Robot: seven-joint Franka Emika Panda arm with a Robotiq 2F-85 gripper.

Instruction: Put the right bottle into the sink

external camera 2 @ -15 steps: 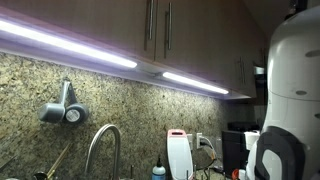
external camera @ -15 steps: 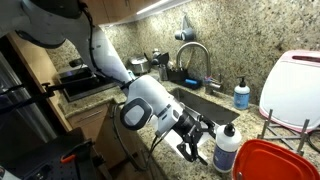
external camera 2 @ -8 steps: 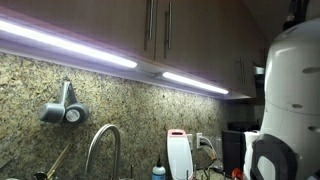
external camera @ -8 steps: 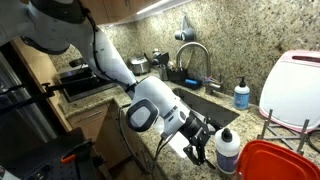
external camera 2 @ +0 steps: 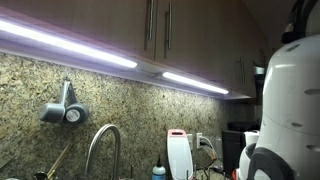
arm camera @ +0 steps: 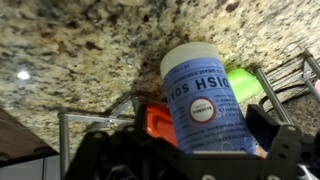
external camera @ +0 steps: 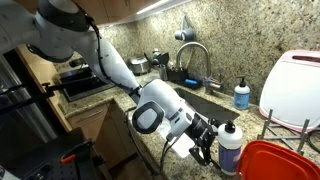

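The right bottle, white with a black cap and a bluish label, stands on the granite counter to the right of the sink. My gripper has come in from the bottle's left at label height, and it is open. In the wrist view the bottle fills the space between the two dark fingers, and my gripper straddles it with a gap showing on each side. The sink's curved faucet rises behind the basin.
A smaller blue pump bottle stands behind the sink's right end. A red container sits just right of the white bottle, in front of a white board on a wire rack. The robot's white arm fills the right of an exterior view.
The arm has slid right toward the white bottle, so the open fingers now reach around it. The bottle has moved slightly to the right.
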